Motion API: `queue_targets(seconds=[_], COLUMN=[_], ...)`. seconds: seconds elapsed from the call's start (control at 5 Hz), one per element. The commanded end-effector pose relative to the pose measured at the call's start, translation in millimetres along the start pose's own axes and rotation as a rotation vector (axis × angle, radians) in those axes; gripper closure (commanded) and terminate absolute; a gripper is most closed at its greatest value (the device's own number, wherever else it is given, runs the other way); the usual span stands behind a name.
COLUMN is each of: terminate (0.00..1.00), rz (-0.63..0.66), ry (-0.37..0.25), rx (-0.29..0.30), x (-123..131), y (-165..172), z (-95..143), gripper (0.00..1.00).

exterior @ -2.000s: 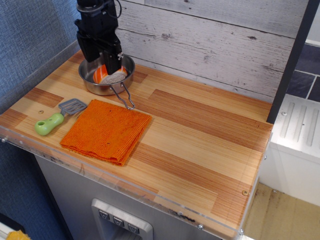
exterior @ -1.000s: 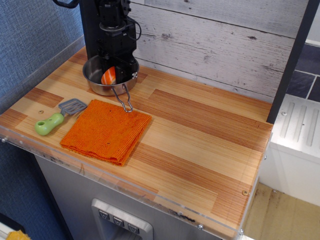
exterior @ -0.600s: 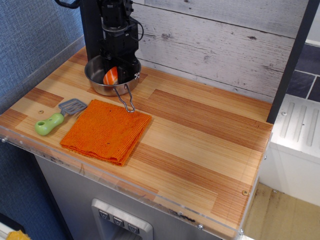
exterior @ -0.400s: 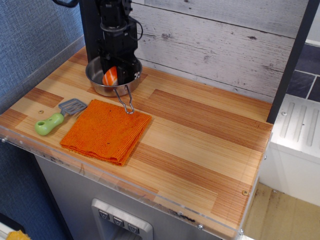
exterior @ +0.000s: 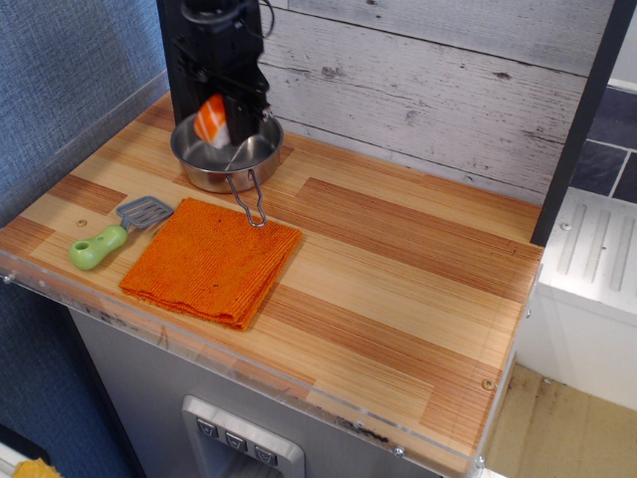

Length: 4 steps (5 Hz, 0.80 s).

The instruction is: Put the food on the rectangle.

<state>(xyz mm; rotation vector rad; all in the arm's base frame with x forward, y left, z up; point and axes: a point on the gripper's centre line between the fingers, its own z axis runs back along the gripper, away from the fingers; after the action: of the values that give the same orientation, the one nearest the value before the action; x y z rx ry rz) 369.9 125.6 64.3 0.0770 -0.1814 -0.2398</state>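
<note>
The salmon sushi piece (exterior: 212, 120), orange striped top over a white base, hangs tilted in my black gripper (exterior: 214, 118), lifted just above the round steel pan (exterior: 249, 160) at the back left of the counter. The gripper is shut on it, with the dark arm rising behind. The orange ribbed cloth (exterior: 211, 261) lies flat near the front left edge, in front of the pan, with nothing on it.
The pan's wire handle (exterior: 250, 198) reaches forward to the cloth's far edge. A green-handled grey spatula (exterior: 111, 234) lies left of the cloth. A wood plank wall stands behind and a blue wall on the left. The counter's front edge has a clear plastic lip.
The gripper closed on the sushi piece inside the pan and has now raised it out of the pan. The pan shifted slightly to the right.
</note>
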Motion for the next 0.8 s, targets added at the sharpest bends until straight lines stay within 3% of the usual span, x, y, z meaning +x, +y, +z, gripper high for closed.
queue_targets(seconds=[0.0,0.6], terminate=[0.00,0.00], rz=[-0.008,-0.033], ry=[-0.109,-0.059], rx=[0.016,-0.067], x=[-20,-87], y=[-7,-53], z=[57,63], gripper=[1.00,1.00])
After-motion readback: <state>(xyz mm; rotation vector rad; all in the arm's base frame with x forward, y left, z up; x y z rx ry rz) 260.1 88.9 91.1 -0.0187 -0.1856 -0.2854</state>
